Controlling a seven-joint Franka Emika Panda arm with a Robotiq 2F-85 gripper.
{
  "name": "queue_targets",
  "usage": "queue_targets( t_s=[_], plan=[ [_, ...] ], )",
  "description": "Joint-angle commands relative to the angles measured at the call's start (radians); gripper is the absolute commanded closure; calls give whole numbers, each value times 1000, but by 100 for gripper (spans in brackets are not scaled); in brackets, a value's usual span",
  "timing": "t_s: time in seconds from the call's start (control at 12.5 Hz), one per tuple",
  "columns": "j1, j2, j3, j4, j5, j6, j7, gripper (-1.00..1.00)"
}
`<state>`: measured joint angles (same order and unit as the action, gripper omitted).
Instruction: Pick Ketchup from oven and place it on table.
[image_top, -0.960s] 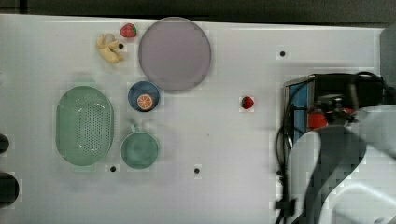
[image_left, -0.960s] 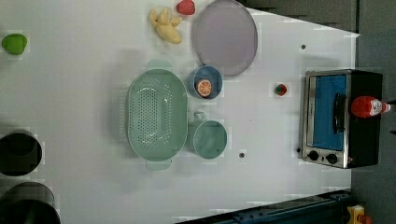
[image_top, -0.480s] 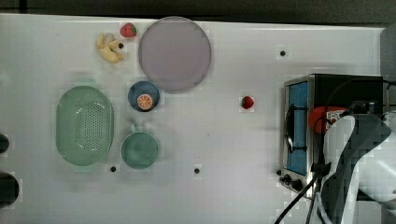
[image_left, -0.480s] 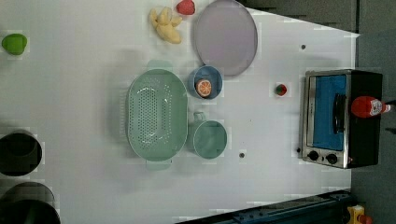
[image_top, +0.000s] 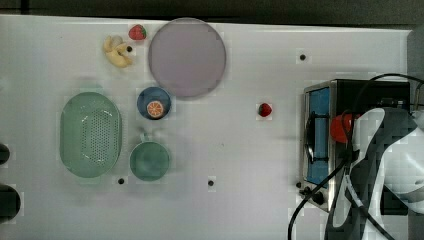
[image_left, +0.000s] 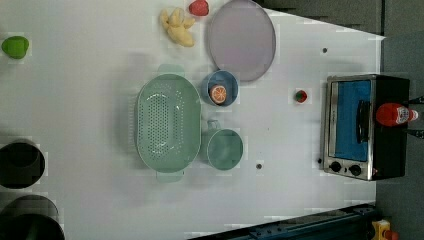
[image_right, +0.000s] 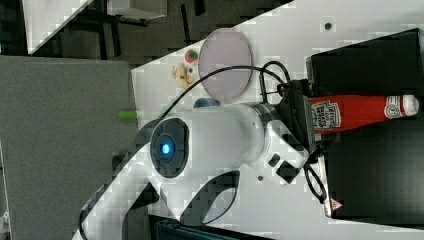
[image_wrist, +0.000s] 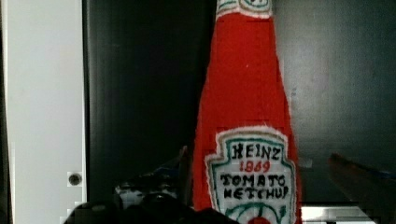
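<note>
The Ketchup (image_left: 395, 114) stands on the oven (image_left: 387, 150), on the table (image_left: 90, 100).

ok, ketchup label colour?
White label with a green border and black-and-red lettering, on the red Ketchup; clearest in the wrist view.

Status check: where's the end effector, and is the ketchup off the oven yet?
End effector open, at the ketchup bottle, not gripping yet. Bottle standing on top of the oven, not inside. Arm's cable loops over the oven; nothing else in the way.
</note>
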<state>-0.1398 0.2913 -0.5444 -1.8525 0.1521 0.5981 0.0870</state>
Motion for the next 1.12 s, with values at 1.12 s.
queue_targets(
  t_s=[1.12],
  plan=[
    [18,-19,12,116,-14,-53,3,-27]
  ],
)
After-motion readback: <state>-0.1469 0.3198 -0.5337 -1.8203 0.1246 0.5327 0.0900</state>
